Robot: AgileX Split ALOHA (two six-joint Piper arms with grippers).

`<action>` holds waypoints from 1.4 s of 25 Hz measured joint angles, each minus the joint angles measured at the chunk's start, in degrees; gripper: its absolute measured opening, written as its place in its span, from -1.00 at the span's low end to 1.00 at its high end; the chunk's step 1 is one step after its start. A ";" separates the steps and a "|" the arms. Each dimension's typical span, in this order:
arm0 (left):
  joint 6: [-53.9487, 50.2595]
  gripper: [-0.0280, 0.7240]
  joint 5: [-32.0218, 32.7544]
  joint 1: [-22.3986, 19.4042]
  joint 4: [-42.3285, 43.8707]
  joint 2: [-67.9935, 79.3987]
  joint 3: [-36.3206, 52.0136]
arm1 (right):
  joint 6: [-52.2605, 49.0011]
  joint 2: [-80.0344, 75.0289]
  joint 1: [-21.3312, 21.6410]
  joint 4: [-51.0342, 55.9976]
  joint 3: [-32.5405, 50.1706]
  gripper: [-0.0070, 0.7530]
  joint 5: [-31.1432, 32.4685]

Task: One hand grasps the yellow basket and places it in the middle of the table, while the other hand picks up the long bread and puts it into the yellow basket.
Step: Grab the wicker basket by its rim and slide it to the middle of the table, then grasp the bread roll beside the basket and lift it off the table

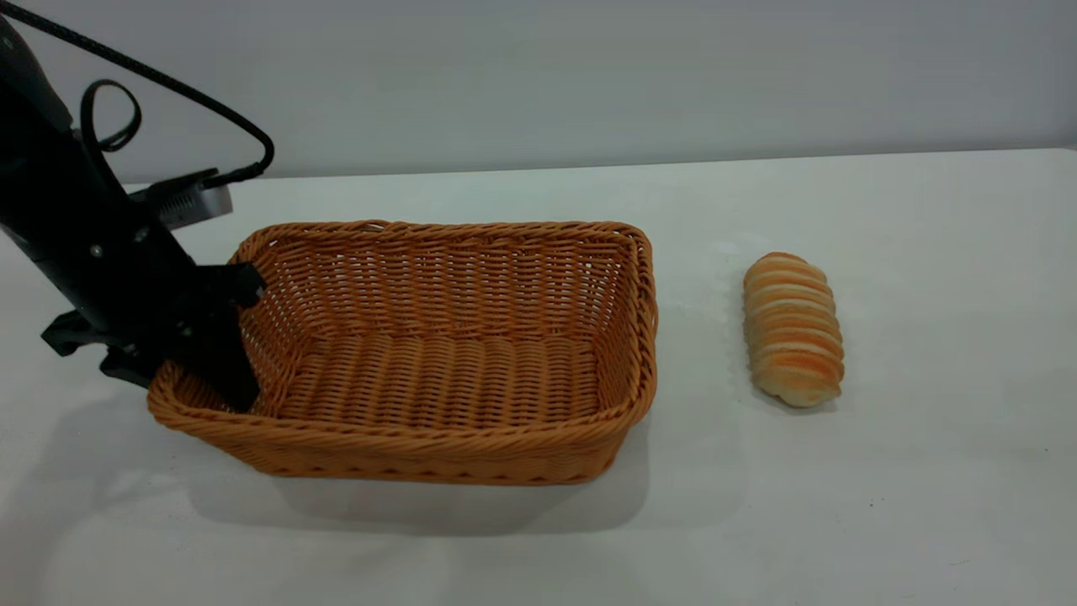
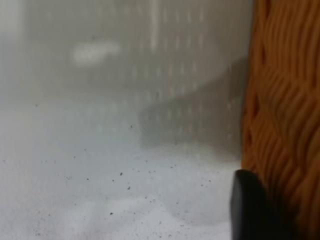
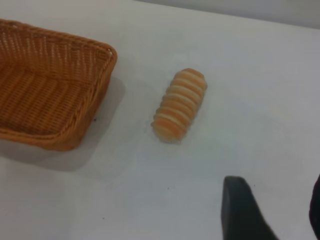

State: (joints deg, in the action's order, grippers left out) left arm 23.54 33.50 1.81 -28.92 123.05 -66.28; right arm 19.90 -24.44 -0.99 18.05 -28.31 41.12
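Note:
The yellow basket (image 1: pixel 437 353) stands empty on the white table (image 1: pixel 925 505), left of the middle. My left gripper (image 1: pixel 181 380) straddles the basket's left short wall, one finger inside and one outside, now opening. In the left wrist view one dark finger (image 2: pixel 247 207) lies against the wicker wall (image 2: pixel 285 125). The long bread (image 1: pixel 792 328) lies on the table to the right of the basket, apart from it. My right gripper (image 3: pixel 280 210) is open and empty, hovering above the table short of the bread (image 3: pixel 180 104); it is out of the exterior view.
The table's far edge meets a grey wall (image 1: pixel 589 76). The left arm's cable (image 1: pixel 168 84) loops above the basket's left end. The basket's right end also shows in the right wrist view (image 3: pixel 55 95).

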 joint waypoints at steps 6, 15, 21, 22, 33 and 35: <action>0.00 0.46 2.38 0.00 1.69 -5.49 -0.61 | 0.00 0.00 0.00 0.00 0.00 0.01 0.00; -9.25 0.49 16.77 0.00 22.92 -19.71 -3.82 | 5.10 -0.11 0.00 4.58 0.00 0.01 0.30; -12.70 0.49 19.67 0.00 22.09 -32.58 -3.89 | 17.23 -7.25 0.00 19.65 0.00 0.01 -0.54; -12.75 0.49 19.99 0.00 21.22 -34.75 -3.89 | 19.25 -9.66 0.00 21.51 -0.14 0.01 -0.94; -12.82 0.49 25.83 0.00 19.13 -53.10 -3.89 | 25.06 -39.21 -0.74 27.91 -15.19 0.01 -0.97; -12.88 0.49 26.68 0.00 19.13 -55.62 -3.89 | 25.12 -44.98 -2.90 27.35 -18.02 0.01 -2.97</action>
State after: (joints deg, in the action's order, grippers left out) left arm 10.65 60.18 1.81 -9.78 67.43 -70.17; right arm 45.02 -69.42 -3.90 45.40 -46.33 38.14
